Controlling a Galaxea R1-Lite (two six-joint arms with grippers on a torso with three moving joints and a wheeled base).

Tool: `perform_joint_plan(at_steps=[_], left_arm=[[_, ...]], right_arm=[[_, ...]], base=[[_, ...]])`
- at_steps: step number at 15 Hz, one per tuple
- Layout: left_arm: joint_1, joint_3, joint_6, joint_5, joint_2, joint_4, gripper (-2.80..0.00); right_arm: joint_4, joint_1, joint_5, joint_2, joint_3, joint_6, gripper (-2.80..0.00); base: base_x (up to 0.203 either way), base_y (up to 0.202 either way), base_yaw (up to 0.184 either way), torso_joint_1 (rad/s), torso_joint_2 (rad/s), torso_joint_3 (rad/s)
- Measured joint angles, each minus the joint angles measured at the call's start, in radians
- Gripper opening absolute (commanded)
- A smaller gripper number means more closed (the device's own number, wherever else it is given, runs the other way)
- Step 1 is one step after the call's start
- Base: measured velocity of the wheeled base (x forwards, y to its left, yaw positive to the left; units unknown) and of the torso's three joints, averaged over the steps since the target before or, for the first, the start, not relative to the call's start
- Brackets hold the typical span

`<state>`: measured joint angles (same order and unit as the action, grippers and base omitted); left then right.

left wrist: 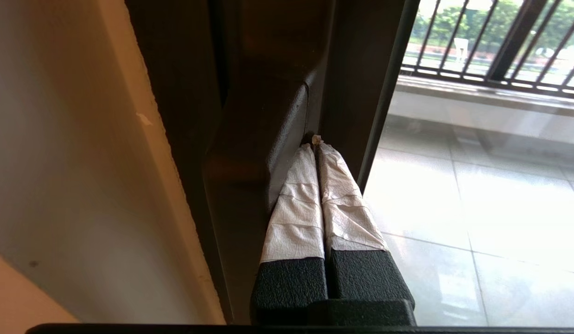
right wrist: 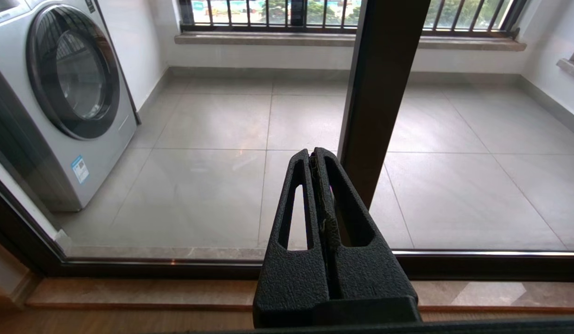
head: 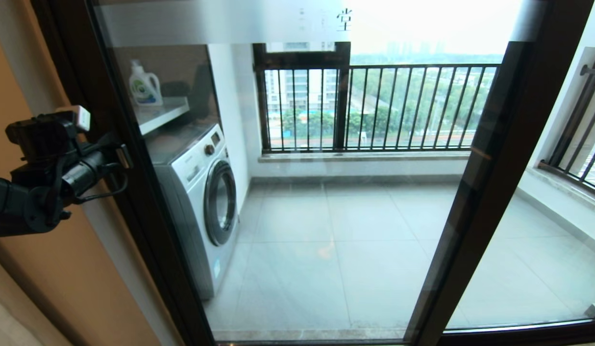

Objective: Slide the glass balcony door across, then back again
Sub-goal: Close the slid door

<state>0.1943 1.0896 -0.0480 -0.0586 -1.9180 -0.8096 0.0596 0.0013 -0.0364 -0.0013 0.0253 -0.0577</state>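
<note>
Taped fingers (left wrist: 310, 204) of the left claw (left wrist: 313, 139), pressed together and holding nothing, are wedged beside the black handle (left wrist: 264, 153) on the glass balcony door (head: 148, 226), whose handle edge sits at the left against the wall (head: 47, 288). Looks like the slide back is done; next move needs the left claw to back away from the handle. Right claw (right wrist: 313, 155) is clenched, empty, parked low before the glass.

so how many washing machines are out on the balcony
1. The washing machine stands on the balcony's left side behind the glass door, under a shelf holding a detergent bottle. The wall and frame may hide more further left.
</note>
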Motion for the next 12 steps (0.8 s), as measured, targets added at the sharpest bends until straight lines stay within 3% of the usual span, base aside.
perform_joint_plan(at_steps=[2,9,12], left_arm=[[0.001,-0.008,-0.005,0.053,0.040,-0.009,-2.80],[0.014,-0.082,-0.009,0.089,0.178,-0.012,-2.80],[0.092,-0.167,-0.006,0.221,0.209,-0.013,-2.80]], right_arm=[[0.000,0.000,0.000,0.000,0.000,0.000,-2.80],[0.000,0.000,0.000,0.000,0.000,0.000,-2.80],[0.000,0.000,0.000,0.000,0.000,0.000,-2.80]], base=[[0.000,0.000,0.000,0.000,0.00,0.000],[0.000,0.000,0.000,0.000,0.00,0.000],[0.000,0.000,0.000,0.000,0.00,0.000]])
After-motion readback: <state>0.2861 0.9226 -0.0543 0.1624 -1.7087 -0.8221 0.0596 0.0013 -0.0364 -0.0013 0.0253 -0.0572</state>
